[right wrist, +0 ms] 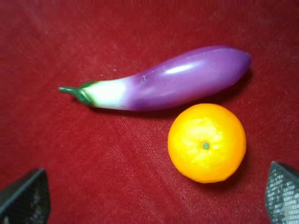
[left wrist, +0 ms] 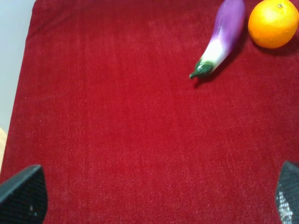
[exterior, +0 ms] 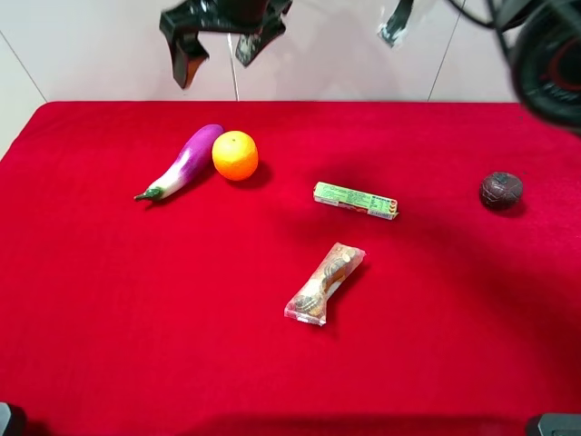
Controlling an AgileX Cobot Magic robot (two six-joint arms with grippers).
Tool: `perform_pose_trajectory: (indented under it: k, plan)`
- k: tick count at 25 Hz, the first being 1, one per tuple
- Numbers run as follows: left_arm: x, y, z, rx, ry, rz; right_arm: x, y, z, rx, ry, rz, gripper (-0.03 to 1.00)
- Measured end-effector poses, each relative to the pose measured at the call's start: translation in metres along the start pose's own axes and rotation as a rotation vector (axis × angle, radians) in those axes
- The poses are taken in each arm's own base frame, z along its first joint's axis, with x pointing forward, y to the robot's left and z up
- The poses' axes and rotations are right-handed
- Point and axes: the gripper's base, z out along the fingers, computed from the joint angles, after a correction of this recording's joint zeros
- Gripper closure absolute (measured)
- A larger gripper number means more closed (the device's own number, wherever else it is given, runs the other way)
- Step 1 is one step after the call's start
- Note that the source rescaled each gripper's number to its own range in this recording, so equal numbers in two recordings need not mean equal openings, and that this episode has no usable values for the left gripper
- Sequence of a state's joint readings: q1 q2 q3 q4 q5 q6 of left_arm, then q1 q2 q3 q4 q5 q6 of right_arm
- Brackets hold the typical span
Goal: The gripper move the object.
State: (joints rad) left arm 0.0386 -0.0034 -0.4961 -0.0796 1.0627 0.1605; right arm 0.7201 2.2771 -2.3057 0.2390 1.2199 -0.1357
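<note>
Orange [right wrist: 206,142]: resting on the red cloth [exterior: 182,318] with its stem dimple facing up, sitting just beside the fat end of the eggplant [right wrist: 173,81]; seeming to touch it, though not showing clearly enough to tell.
Right gripper [right wrist: 153,198]: hovering over the eggplant's fat end and the orange, fingertips standing wide apart, gripping nothing.
Left gripper [left wrist: 155,196]: hanging out past the eggplant's green stem end, likewise spread wide and carrying nothing.
Other items: green packet [exterior: 355,201], clear snack wrapper [exterior: 325,283] and dark brown ball [exterior: 501,190] lying well apart from the eggplant, all off past its fat end.
Step in hand: probably lining up above the fruit, with no grasp made yet.
Handling: likely behaving as a firm, fairly light ball; probably sliding a little on its smooth, dimpled skin; tending to roll if nudged off centre; not looking fragile.
Where to hold: closing across the widest girth, fingers coming down on the two flanks lying along the eggplant's length, avoiding the narrow side facing the eggplant.
Alignment: looking off centre, sitting nearer one fingertip; probably needing centring before closing.
Risk: clipping the eggplant on the way down, or squeezing too high and popping the fruit out.
</note>
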Motion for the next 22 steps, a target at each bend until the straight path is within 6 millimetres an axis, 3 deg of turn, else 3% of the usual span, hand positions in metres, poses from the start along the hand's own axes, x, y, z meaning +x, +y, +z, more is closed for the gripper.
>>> perform_pose_trajectory:
  k: [7,22]
  plan:
    - [0.000,0.000,0.000,0.000,0.000,0.000,0.021,0.004,-0.035,0.057,0.041,-0.020,-0.03]
    - [0.000,0.000,0.000,0.000,0.000,0.000,0.095,0.012,-0.090,0.130,0.164,-0.034,-0.03]
